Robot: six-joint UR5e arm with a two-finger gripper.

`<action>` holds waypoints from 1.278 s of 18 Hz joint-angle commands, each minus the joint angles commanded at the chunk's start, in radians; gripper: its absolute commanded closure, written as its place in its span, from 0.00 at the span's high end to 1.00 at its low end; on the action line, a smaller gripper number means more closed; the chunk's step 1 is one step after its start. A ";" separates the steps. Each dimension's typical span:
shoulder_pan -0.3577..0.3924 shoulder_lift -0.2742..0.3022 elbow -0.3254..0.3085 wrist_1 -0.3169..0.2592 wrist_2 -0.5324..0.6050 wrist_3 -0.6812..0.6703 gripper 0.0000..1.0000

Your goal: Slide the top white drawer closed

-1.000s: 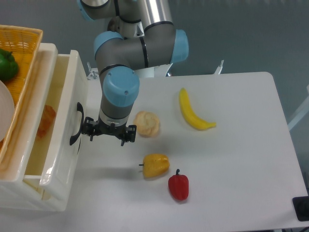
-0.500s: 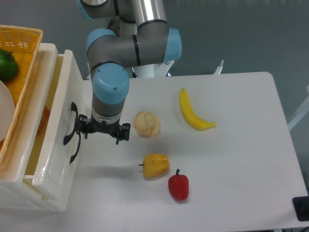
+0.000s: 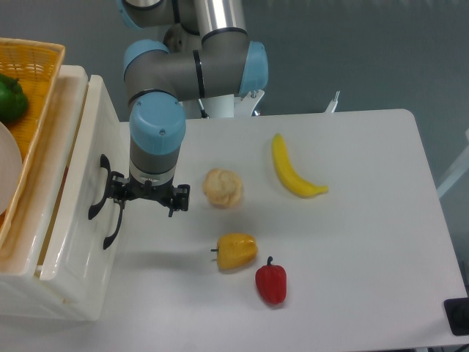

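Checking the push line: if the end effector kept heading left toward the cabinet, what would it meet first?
Probably the top white drawer, at its front panel by the black handle. The end effector already looks right against it, though depth is unclear.

You're looking down on a white table (image 3: pixel 366 242) with rounded corners, evenly lit, soft shadows only. Behind it, a plain grey-blue floor (image 3: pixel 366 51) fills the top and right.

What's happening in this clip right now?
The robot arm's tool is pressed against the front of the top glossy white plastic drawer, beside its curved black handle, pushing it shut. Only a narrow gap is left open. A yellow banana and red pepper lie untouched on the white table.
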 joint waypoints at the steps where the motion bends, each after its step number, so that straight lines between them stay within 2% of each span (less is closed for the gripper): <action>1: -0.002 0.000 0.000 0.000 -0.002 0.000 1.00; 17: -0.002 0.003 0.003 0.003 0.000 0.005 1.00; 20: 0.046 0.006 0.012 0.005 -0.003 0.029 1.00; 23: 0.112 0.012 0.020 0.015 -0.005 0.124 1.00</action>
